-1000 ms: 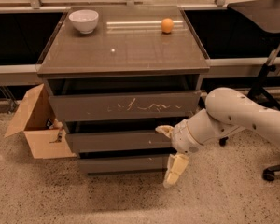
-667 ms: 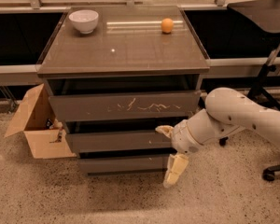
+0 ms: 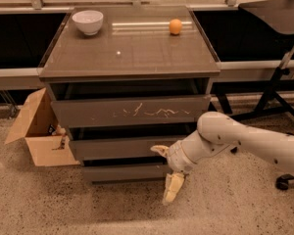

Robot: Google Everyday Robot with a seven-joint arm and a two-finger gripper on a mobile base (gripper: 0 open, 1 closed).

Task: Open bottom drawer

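The gripper (image 3: 159,175) is down low at the right end of the cabinet, fingers splayed wide with nothing in them. One cream finger pokes up-left by the gap under the middle drawer (image 3: 117,147); the other hangs toward the speckled floor (image 3: 63,204).

The bottom drawer (image 3: 122,172) is right there, just left of and behind the gripper. It's a slim, flat, handleless grey-brown front with its long axis running left-right, and it looks basically shut. My guess is it needs hooking at the top edge and pulling toward the camera.

Above is the scratched top drawer (image 3: 130,111), then a glossy top (image 3: 132,53) with a white bowl (image 3: 87,21) and an orange (image 3: 175,26). A cardboard box (image 3: 36,131) sits off left.
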